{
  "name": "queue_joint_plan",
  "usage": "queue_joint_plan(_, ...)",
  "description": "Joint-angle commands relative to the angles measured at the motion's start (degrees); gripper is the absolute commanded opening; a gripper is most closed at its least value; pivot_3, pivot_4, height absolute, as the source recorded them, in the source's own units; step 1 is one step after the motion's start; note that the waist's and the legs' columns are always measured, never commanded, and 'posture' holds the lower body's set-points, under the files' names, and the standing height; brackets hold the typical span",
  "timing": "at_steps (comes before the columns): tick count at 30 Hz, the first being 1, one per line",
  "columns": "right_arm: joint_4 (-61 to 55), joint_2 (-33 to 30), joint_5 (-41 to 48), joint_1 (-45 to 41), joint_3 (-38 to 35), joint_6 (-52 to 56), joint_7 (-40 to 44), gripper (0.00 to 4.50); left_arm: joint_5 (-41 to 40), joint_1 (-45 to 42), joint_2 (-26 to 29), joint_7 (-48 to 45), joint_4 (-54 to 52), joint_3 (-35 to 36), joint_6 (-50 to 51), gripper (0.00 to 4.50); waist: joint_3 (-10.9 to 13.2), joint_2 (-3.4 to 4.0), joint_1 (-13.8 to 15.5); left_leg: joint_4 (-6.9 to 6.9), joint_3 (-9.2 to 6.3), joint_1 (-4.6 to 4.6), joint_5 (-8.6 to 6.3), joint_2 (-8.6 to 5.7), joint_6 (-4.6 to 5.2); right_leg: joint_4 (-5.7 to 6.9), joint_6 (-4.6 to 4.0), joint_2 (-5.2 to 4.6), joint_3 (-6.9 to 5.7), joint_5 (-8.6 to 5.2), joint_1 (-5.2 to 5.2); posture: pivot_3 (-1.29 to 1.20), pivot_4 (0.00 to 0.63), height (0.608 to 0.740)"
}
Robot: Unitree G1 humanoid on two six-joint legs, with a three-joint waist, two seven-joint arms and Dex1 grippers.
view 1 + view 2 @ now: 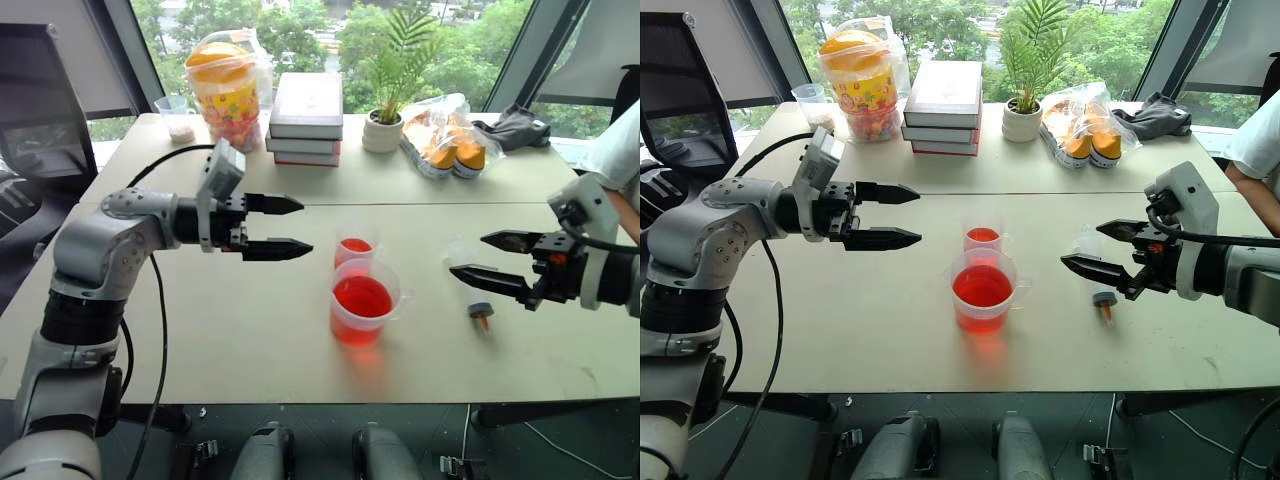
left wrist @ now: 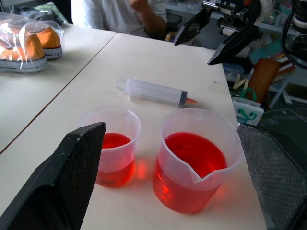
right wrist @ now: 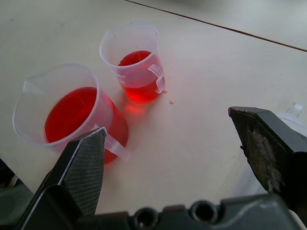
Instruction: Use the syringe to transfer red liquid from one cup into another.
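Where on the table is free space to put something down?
Bare tabletop lies left of the big cup, under the left tool, and between the cups and the syringe. The far edge is crowded: books, plant, bagged shoes.

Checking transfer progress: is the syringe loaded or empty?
Empty: the syringe lies on the table with a clear barrel, no red inside.

A long pale table (image 1: 250, 340) stands before big windows (image 1: 330, 30) with dark slanted frames; green trees show outside and daylight comes in. At the far edge are stacked books (image 1: 306, 118), a small potted plant (image 1: 385, 120), a snack tub (image 1: 228, 90) and bagged shoes (image 1: 445, 140). A dark chair (image 1: 35, 105) stands at far left.
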Motion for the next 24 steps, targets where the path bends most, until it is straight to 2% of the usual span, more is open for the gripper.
queue_joint_plan(1, 0.1, -1.3, 0.4, -0.1, -1.3, -1.2, -0.1, 4.49, -0.7, -0.6, -0.2, 0.9, -0.7, 1.9, -0.8, 4.50, 0.0, 0.00, 0.0, 0.00, 0.00, 0.00, 0.00, 0.00, 0.00, 0.00, 0.00, 0.00, 0.00, 0.00, 0.00, 0.00, 0.150, 0.740)
queue_joint_plan(14, 0.6, -1.6, 0.3, 1.0, -1.7, -1.1, -0.9, 4.49, -1.8, -0.8, -0.3, 1.1, -0.8, 2.0, -0.5, 4.50, 0.0, 0.00, 0.0, 0.00, 0.00, 0.00, 0.00, 0.00, 0.00, 0.00, 0.00, 0.02, 0.00, 0.00, 0.00, 0.00, 0.150, 0.740)
queue_joint_plan(21, 5.3, -2.9, -2.1, -2.5, 2.0, 0.4, -4.5, 4.49, -1.7, -0.6, -0.5, 1.4, -1.0, 1.8, -0.8, 4.50, 0.0, 0.00, 0.0, 0.01, 0.01, 0.01, 0.00, 0.00, 0.00, 0.00, 0.00, 0.01, 0.01, 0.00, 0.00, 0.00, 0.150, 0.740)
queue_joint_plan(24, 8.7, -3.9, -4.6, -5.3, 6.2, 0.2, -6.1, 4.49, -1.4, -0.6, -0.7, 1.4, -0.8, 1.4, -1.1, 4.50, 0.0, 0.00, 0.0, 0.01, 0.01, 0.01, 0.00, 0.00, 0.00, 0.00, 0.00, 0.01, 0.01, 0.00, 0.00, 0.00, 0.150, 0.740)
